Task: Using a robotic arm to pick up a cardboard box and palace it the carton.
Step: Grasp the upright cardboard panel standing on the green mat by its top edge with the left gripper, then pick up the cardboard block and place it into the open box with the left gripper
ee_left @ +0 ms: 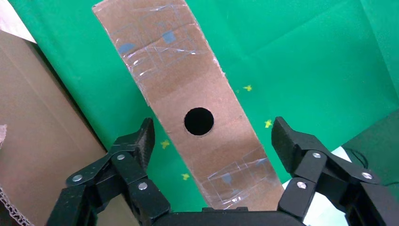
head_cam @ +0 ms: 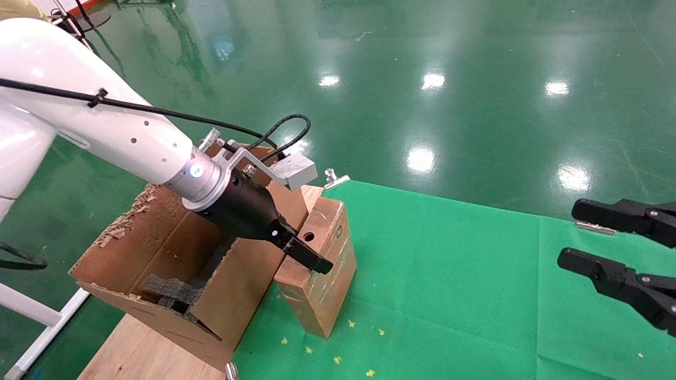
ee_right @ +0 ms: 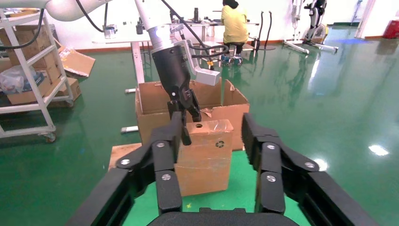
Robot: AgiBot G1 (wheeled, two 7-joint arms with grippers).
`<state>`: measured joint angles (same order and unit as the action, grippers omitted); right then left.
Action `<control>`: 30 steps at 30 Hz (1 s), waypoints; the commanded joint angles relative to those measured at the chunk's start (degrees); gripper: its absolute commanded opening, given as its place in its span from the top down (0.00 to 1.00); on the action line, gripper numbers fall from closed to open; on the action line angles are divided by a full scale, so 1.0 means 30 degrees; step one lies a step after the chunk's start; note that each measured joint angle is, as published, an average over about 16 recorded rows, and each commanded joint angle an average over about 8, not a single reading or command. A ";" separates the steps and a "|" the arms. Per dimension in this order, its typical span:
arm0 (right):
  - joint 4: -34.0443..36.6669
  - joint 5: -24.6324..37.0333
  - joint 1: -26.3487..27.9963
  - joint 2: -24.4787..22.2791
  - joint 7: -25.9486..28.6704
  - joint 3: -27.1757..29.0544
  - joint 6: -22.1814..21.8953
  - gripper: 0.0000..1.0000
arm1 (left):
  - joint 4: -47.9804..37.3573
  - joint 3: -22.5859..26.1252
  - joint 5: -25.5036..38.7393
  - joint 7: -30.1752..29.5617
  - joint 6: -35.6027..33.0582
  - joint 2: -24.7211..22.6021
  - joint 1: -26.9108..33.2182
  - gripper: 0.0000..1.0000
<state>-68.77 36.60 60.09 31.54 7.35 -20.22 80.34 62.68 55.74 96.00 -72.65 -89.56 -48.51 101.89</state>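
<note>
The cardboard box [head_cam: 323,287] stands upright on the green mat, close beside the carton [head_cam: 158,248]. Its narrow top face with the round hole [ee_left: 199,121] points up. The robotic arm is my left arm; its gripper [head_cam: 311,253] is open just above the box's top. In the left wrist view its gripper [ee_left: 214,136] has one finger on each side of that face, both clear of the cardboard. The box [ee_right: 204,160] and carton [ee_right: 155,99] also show in the right wrist view. My right gripper [head_cam: 569,234] is open and empty at the far right.
The carton sits on a wooden board [head_cam: 137,348] and holds dark foam blocks [head_cam: 169,293]. The green mat [head_cam: 449,290] stretches to the right. A metal clip [head_cam: 335,179] holds its far edge. A shelf trolley [ee_right: 28,70] and a seated person [ee_right: 234,23] are far behind.
</note>
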 commanded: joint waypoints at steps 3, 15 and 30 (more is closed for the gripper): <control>0.0000 0.0000 0.0000 0.0000 0.0000 0.0000 0.0000 0.00 | 0.0004 -0.0043 -0.0013 0.0002 -0.0016 0.0014 -0.0031 1.00; 0.0000 0.0000 0.0000 0.0000 0.0000 0.0000 0.0000 0.00 | 0.0007 -0.0107 -0.0037 0.0009 -0.0053 0.0029 -0.0075 1.00; 0.0000 0.0000 0.0000 0.0000 0.0000 0.0000 0.0000 0.00 | 0.0289 -0.0566 -0.0790 0.0618 0.0176 0.0259 0.0808 1.00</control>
<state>-68.77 36.60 60.09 31.54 7.35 -20.22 80.35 62.79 53.25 93.34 -70.34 -88.78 -47.20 105.41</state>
